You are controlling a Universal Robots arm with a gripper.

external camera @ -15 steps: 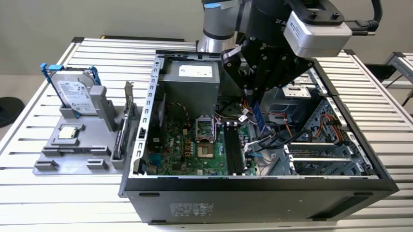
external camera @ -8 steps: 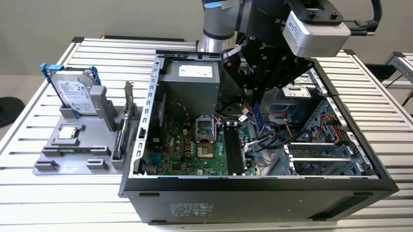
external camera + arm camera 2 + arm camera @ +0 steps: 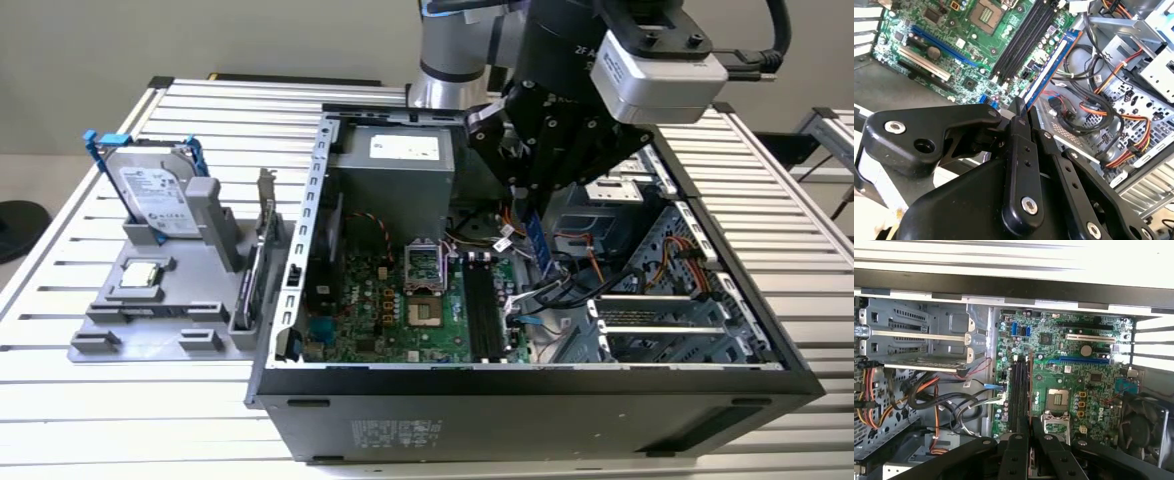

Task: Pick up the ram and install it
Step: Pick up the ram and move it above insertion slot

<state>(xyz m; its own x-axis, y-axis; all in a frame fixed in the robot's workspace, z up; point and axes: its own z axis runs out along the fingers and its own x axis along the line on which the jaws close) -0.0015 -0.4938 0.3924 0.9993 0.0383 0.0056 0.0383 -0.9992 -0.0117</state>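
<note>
My gripper [image 3: 1020, 112] is shut on the ram [image 3: 1051, 65], a long thin stick whose face looks blue in the second wrist view. In the first wrist view the ram [image 3: 1030, 390] shows edge-on between the fingers of the gripper [image 3: 1029, 432]. It hangs over the black memory slots [image 3: 1018, 390] of the green motherboard [image 3: 1074, 365], running along the same line as them. In the exterior view the gripper [image 3: 534, 215] reaches down into the open computer case [image 3: 534, 385], and the ram [image 3: 539, 240] sticks out below it, above the memory slots [image 3: 481, 300].
Orange and black cables [image 3: 574, 290] and a metal drive cage [image 3: 654, 315] lie to the exterior view's right of the slots. The CPU socket [image 3: 420, 285] and power supply [image 3: 394, 170] are on their other side. Outside the case, a grey fixture [image 3: 147, 320] holds a hard drive [image 3: 158, 195] and an expansion card [image 3: 260, 270].
</note>
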